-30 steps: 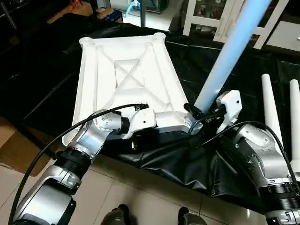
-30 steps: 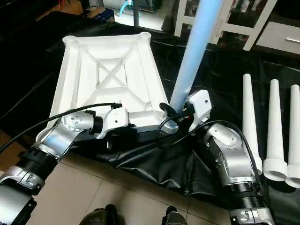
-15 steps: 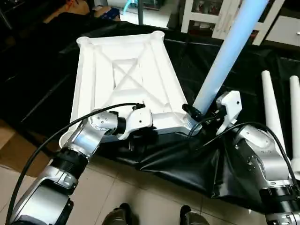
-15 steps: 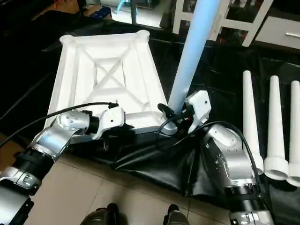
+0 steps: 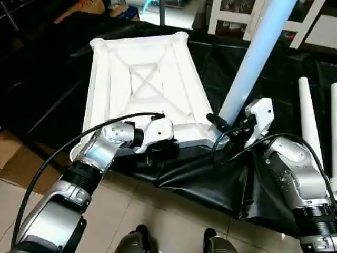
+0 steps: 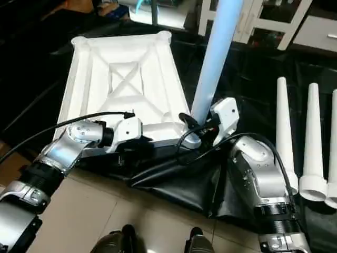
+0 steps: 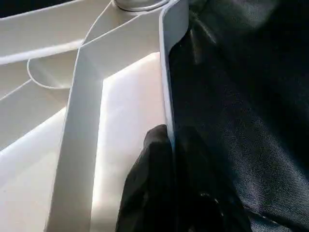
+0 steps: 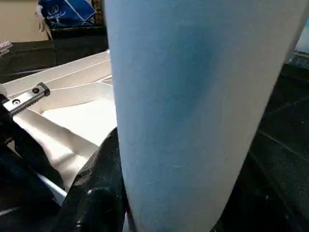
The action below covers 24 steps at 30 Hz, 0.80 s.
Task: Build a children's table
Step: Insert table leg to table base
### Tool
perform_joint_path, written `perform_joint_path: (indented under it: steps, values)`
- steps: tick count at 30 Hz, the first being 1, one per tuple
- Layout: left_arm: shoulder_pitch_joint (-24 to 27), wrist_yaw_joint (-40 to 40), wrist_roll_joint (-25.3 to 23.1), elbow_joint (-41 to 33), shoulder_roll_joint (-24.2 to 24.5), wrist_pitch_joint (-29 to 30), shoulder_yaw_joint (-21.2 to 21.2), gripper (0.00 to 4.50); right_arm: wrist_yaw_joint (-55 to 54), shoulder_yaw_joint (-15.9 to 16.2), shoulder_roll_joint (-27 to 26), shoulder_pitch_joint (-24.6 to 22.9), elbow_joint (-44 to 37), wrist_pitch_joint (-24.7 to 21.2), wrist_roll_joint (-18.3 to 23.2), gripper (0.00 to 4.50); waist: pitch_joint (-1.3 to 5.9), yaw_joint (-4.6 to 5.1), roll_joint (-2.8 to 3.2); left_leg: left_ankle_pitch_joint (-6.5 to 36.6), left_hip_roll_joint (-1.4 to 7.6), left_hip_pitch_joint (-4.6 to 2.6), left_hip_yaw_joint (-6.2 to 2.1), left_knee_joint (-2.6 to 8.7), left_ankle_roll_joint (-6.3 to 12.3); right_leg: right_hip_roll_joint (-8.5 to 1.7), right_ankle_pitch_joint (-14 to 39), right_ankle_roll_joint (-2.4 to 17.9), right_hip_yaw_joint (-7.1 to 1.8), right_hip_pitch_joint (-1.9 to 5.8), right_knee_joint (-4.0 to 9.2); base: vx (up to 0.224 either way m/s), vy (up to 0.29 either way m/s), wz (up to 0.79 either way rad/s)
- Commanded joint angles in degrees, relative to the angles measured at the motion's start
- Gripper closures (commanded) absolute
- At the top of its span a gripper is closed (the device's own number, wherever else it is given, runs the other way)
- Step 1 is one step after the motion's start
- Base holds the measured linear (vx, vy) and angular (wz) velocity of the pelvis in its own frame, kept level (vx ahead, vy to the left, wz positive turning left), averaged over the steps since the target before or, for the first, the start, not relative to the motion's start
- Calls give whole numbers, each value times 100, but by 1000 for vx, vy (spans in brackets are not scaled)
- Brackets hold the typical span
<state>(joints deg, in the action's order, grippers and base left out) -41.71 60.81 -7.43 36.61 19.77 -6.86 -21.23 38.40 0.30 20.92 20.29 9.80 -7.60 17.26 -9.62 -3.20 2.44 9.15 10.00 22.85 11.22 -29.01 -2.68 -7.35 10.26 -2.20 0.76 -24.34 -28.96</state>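
The white table top (image 5: pixel 142 79) lies upside down on a black cloth, its X-ribbed underside facing up. My left gripper (image 7: pixel 171 145) is shut on the top's near rim (image 7: pixel 166 72), one finger on each side. A long white leg (image 5: pixel 253 58) stands nearly upright with its foot at the near right corner socket (image 5: pixel 218 139). My right gripper (image 5: pixel 225 126) is shut around the leg's lower end, and a black finger (image 8: pixel 96 188) presses against the leg (image 8: pixel 193 96).
Three spare legs (image 6: pixel 284 137) lie side by side on the cloth at the right. White shelving (image 5: pixel 231 16) stands at the back. The black cloth (image 5: pixel 200 179) bunches and hangs over the near edge. A cardboard box (image 5: pixel 16 158) sits on the floor at the left.
The camera has shifted a little. Both grippers keep their holds, and the leg stays at the near right corner.
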Motion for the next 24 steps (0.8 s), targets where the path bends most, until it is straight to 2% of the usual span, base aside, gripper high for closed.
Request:
perform_joint_path:
  steps: [1, 2, 9, 18, 19, 22, 24]
  values:
    - [101, -7, -236, 247, 35, -48, -210, 448, -64, 110, 34, -318, 386, -437, -137, 259, 164, 53, -33, 3524, 222, -286, -170, 466, -200, -75, 3599, 412, 9, -43, 440, 0, 0, 0]
    - [112, -20, -244, 259, 42, -64, -214, 448, -82, 99, 22, -338, 372, -433, -129, 259, 159, 56, -50, 3499, 222, -279, -168, 466, -194, -80, 3614, 413, 6, -43, 438, 0, 0, 0]
    - [122, -113, -277, 284, 43, -135, -178, 448, -142, 94, -20, -403, 313, -432, -159, 259, 134, 51, -37, 3539, 222, -296, -179, 467, -195, -91, 3877, 335, 10, -65, 471, 0, 0, 0]
    - [148, -132, -256, 253, 51, -157, -149, 448, -146, 55, -65, -442, 193, -536, -31, 259, 155, 40, -37, 3472, 221, -286, -182, 469, -195, -102, 3911, 321, 8, -56, 475, 0, 0, 0]
    - [150, -133, -255, 254, 53, -158, -150, 449, -127, 45, -68, -441, 182, -560, 2, 226, 154, 35, -36, 3453, 221, -287, -181, 470, -188, -102, 3904, 327, 5, -56, 475, 0, 0, 0]
    - [149, -123, -247, 257, 58, -160, -148, 449, -82, 8, -75, -445, 116, -647, 85, 226, 162, 33, -33, 3395, 224, -280, -179, 471, -186, -102, 3833, 354, 0, -46, 462, 0, 0, 0]
    - [145, -114, -244, 263, 61, -159, -148, 450, -148, 7, -62, -448, 90, -609, 14, 187, 173, 30, -30, 3379, 228, -273, -175, 474, -203, -101, 3777, 369, 0, -40, 454, 0, 0, 0]
